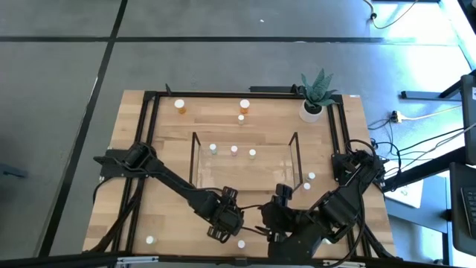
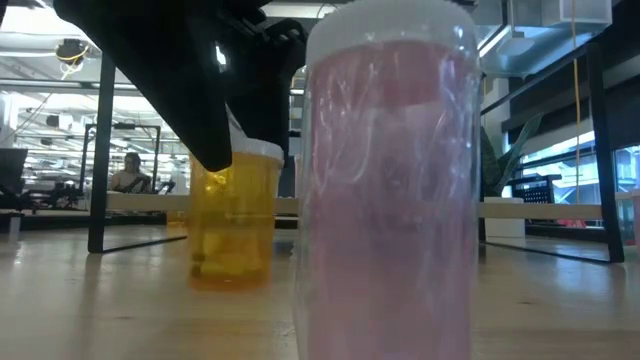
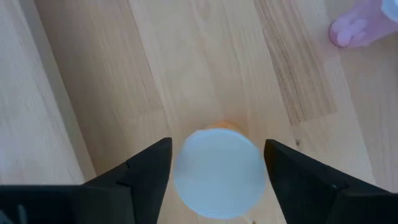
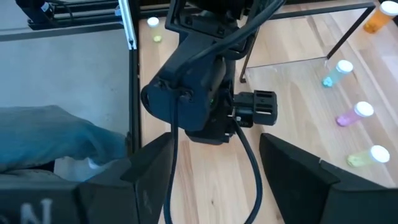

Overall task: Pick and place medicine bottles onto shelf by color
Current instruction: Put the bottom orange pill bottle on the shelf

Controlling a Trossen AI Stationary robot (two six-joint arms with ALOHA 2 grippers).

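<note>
Right now the left gripper hangs over an orange bottle near the table's front edge, jaws apart either side of its white cap, so I'd lower squarely before squeezing, while the right gripper waits open nearby

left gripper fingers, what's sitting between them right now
An orange bottle with a white cap stands between the open left gripper fingers, with small gaps either side. The left wrist view shows it.
</note>
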